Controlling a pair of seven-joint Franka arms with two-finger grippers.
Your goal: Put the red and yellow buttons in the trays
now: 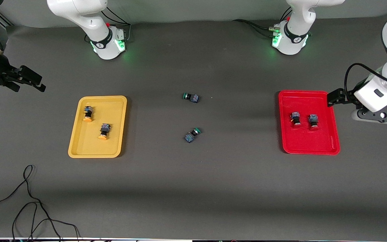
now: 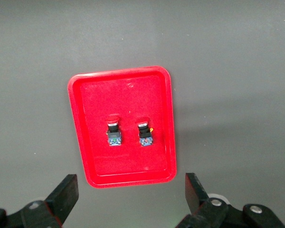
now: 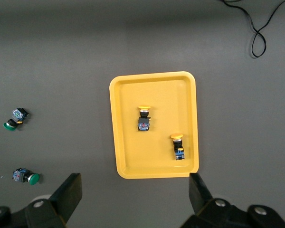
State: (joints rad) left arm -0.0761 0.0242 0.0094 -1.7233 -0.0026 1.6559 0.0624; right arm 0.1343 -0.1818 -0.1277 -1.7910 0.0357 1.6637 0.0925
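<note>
Two red buttons (image 1: 304, 121) lie in the red tray (image 1: 328, 146), two yellow buttons (image 1: 95, 122) in the yellow tray (image 1: 79, 148). The left tool (image 2: 129, 192) and right tool (image 3: 135, 192) hover released.

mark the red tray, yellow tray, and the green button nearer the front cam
red tray (image 1: 335, 134), front view, on its rim.
yellow tray (image 1: 79, 129), front view, on bare floor near its rim.
green button (image 1: 191, 134), front view, on its dark body.
</note>
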